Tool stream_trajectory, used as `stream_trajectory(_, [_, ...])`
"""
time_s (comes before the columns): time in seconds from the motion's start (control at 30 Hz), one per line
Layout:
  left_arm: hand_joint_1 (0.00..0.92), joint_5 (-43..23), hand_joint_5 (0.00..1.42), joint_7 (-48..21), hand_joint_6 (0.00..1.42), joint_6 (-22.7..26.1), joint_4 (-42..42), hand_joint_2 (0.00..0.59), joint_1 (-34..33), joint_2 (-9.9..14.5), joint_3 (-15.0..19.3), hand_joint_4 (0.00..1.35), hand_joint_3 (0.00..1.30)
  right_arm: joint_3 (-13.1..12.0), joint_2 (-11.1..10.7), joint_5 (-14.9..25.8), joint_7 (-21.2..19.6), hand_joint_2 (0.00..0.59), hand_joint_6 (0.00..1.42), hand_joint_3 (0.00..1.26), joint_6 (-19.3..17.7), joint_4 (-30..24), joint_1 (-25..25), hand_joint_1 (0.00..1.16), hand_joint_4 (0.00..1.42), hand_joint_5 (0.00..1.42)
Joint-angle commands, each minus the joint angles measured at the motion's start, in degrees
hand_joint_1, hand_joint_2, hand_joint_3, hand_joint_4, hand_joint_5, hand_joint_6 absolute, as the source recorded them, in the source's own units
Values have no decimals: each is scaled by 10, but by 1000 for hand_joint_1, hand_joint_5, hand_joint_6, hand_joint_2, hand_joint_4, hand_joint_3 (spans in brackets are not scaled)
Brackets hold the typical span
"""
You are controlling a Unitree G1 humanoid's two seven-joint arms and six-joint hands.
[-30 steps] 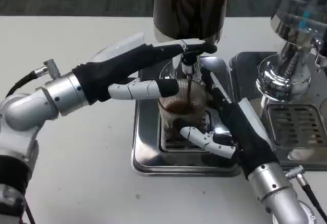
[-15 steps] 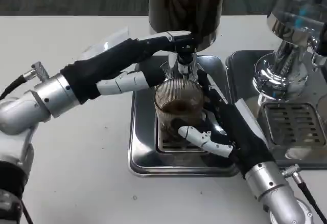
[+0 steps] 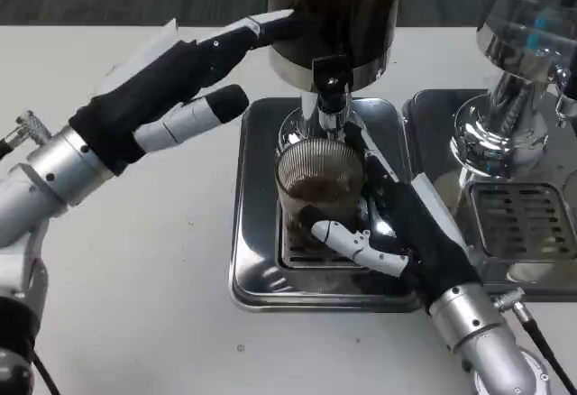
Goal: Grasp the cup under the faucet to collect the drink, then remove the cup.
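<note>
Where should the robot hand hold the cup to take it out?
Around the ribbed side wall of the cup, coming from the right, where the right robot hand already wraps it. The faucet hangs over the open top, so slide it out low.

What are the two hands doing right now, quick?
Left hand: open, holding nothing, fingers stretched toward the dispenser.
Right hand: wrapped around the cup under the faucet, holding it.

Head view, single camera.
Looks steeply down, close in, onto the white table (image 3: 135, 260) and metal drip tray (image 3: 257, 278) ahead.
</note>
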Motion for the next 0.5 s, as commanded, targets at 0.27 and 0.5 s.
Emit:
stream_trajectory(0.27, [0,-17,93,7,54,17,-10,68,46,20,45,111,187,6,-1,-3,3,226,80,0,-5,13,-16,638,0,3])
stream_trajectory(0.5, [0,-13,102,15,66,23,-4,71,76,27,55,123,197,9,-3,-7,2,226,76,0,-2,20,-21,639,0,0])
